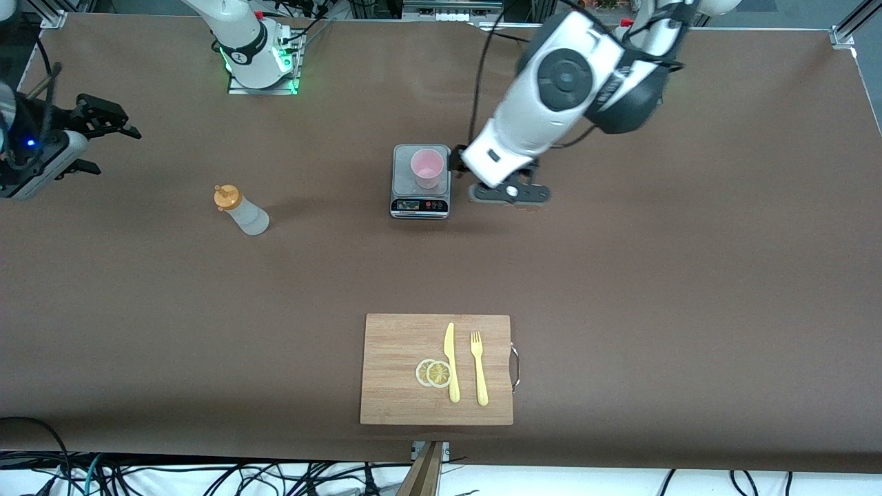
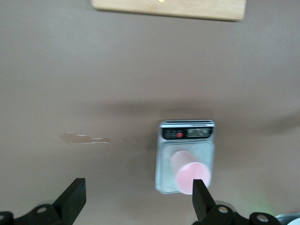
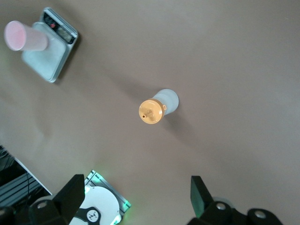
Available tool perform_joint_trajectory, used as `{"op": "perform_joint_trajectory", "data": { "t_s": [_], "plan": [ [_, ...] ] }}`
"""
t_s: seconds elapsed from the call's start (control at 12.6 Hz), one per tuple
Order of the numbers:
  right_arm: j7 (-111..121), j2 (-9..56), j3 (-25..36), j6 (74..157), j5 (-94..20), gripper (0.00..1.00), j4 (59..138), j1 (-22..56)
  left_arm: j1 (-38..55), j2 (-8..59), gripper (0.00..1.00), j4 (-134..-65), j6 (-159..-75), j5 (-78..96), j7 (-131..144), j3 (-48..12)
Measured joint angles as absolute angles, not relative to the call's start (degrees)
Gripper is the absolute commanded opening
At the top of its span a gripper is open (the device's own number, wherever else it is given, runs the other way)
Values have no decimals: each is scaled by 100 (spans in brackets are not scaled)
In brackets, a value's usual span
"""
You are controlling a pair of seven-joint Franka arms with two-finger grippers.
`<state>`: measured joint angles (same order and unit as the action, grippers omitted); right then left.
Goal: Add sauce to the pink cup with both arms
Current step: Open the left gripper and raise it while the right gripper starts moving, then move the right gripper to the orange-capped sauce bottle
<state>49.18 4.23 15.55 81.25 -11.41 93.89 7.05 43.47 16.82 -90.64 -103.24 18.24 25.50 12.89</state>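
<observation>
- Sauce [image 1: 241, 210] has not been picked up, so I judge the task to be at its reaching step: neither gripper holds anything.
- Cables [image 1: 207, 475] trail on the floor below the near edge of the surface [image 1: 620, 310], a plain brown sheet.
- Nearest the front camera lies a wooden cutting board [image 1: 400, 358], at 6 o'clock from the scale. It carries two lemon slices [image 1: 434, 373], a yellow knife [image 1: 451, 362] and a yellow fork [image 1: 479, 368].
- The sauce bottle stands capped at about 8 o'clock from the pink cup [image 1: 427, 167], well apart from it, toward the right arm's end.
- The cup stands upright on a small scale [image 1: 420, 204] and looks empty.
- The left gripper [image 2: 138, 199] hangs over the surface just beside the scale, at 3 o'clock from the cup. Its jaws are spread wide and empty; one finger [image 2: 199, 194] is near the cup without touching it.
- The right gripper [image 3: 136, 197] hovers at 10 o'clock from the bottle, well apart from it, jaws wide and empty.
- Next move, as I judge it: the right gripper stays open near where it is, away from the bottle, while the left pulls well away from the cup.
- Farthest off, the right arm's base [image 1: 258, 62] glows green, and metal framing lines the edge.
</observation>
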Motion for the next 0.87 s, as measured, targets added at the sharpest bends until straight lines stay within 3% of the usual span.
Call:
{"op": "perform_joint_trajectory", "data": {
  "t_s": [0.24, 0.48, 0.87],
  "plan": [
    [6992, 916, 2204, 8121, -1901, 100, 9529, 543, 3219, 1174, 100, -8999, -9581, 1182, 1479, 1310],
    [8900, 1556, 2275, 7929, -2608, 100, 9638, 19, 2366, 744, 100, -8997, -9097, 1127, 1262, 1294],
    [12216, 3236, 2275, 7614, -4051, 100, 9694, -497, 1353, 545, 100, -8953, -8537, 632, 134, 1096]
  ]
}}
